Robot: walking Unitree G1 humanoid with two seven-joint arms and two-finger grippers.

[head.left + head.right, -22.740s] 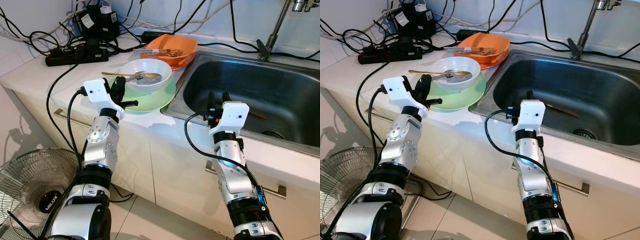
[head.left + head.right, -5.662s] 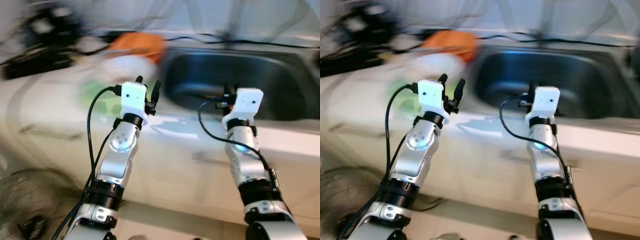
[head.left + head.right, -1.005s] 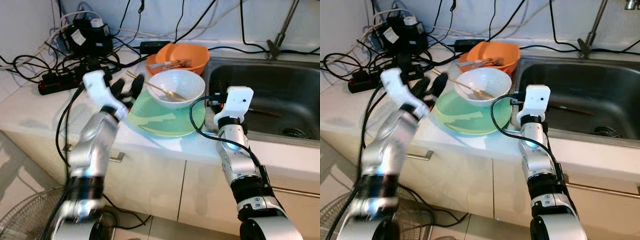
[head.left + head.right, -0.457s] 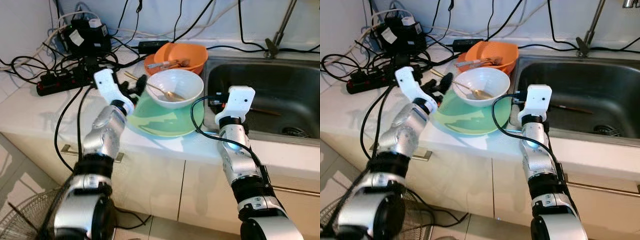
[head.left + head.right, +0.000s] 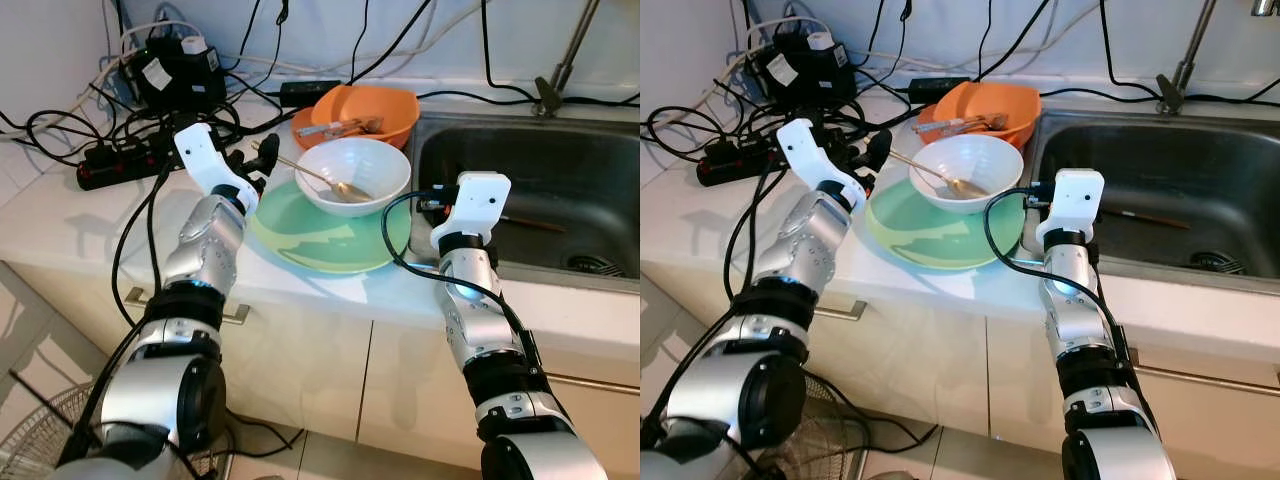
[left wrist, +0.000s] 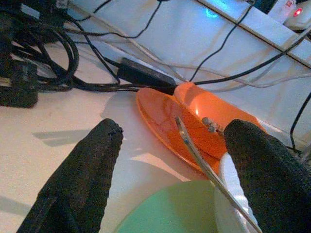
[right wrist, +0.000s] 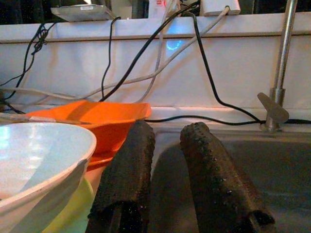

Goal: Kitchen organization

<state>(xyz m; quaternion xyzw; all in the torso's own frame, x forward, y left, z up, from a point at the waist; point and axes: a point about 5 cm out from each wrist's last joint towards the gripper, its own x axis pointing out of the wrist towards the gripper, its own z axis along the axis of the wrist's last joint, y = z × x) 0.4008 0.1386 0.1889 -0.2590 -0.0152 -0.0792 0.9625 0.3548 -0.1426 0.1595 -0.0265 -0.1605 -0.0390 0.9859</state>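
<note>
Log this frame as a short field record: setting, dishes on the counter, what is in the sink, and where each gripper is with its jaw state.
setting: kitchen counter beside a steel sink
dishes: white bowl holding a spoon, resting on a green plate; orange bowl behind, with utensils inside
sink contents: a thin stick-like item, too small to identify
clutter: power strip and tangled cables at the back left
left gripper: jaws open, by the spoon handle at the plate's left edge
right gripper: jaws nearly closed, empty, at the sink's near left corner
</note>
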